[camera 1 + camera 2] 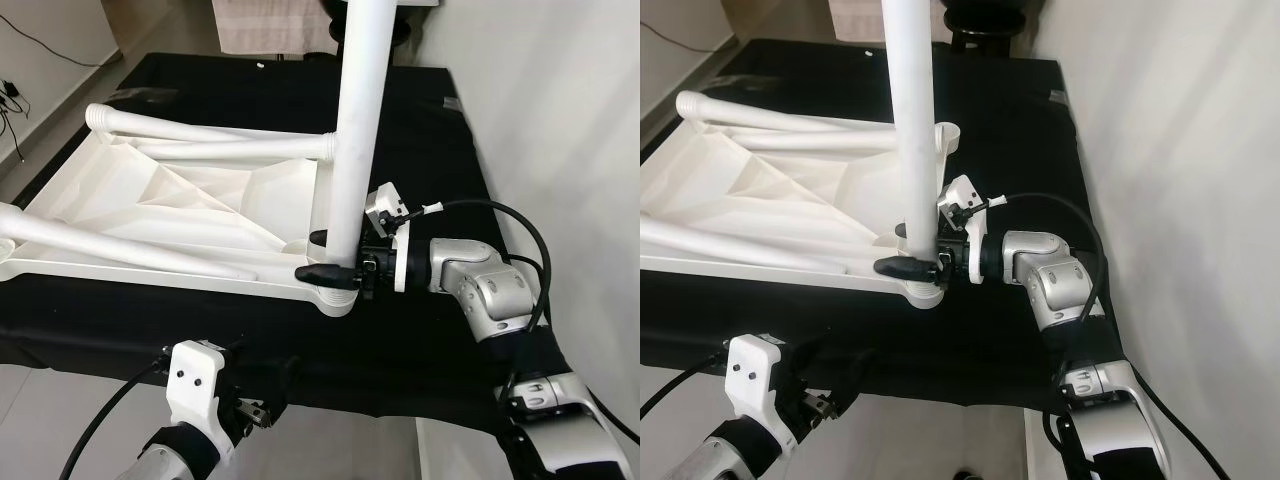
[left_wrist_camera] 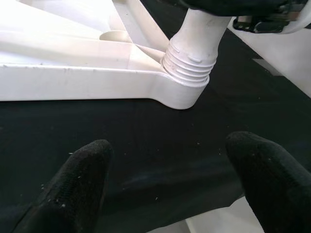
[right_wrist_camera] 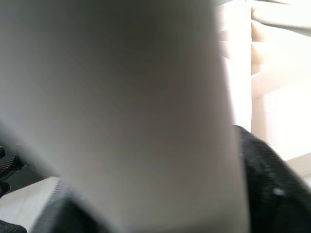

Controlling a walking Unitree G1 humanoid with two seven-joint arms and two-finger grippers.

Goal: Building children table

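- Tabletop (image 1: 200, 215), white, lies upside down on the black-covered worktop (image 1: 420, 140).
- Upright white leg (image 1: 355, 130) stands in its near corner socket (image 2: 187, 73).
- Right pincer (image 1: 322, 255) grips that leg low down.
- Left pincer (image 2: 170, 179) hovers spread apart at the worktop's near edge.

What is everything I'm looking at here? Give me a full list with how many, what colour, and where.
Table top: one, white, lying upside down on the black surface.
Upright leg: one, white, standing in the near right corner socket.
Lying legs: at least two, white, resting across the table top's underside.
Threaded socket: one, white, at the corner where the upright leg enters.
Black surface: one, black cloth-covered, under the whole assembly.
Cables: several, black, along the wall at far left.
Right hand: one, black fingers, closed around the upright leg just above its socket.
Left hand: one, black fingers apart, low at the near edge of the black surface, holding nothing.
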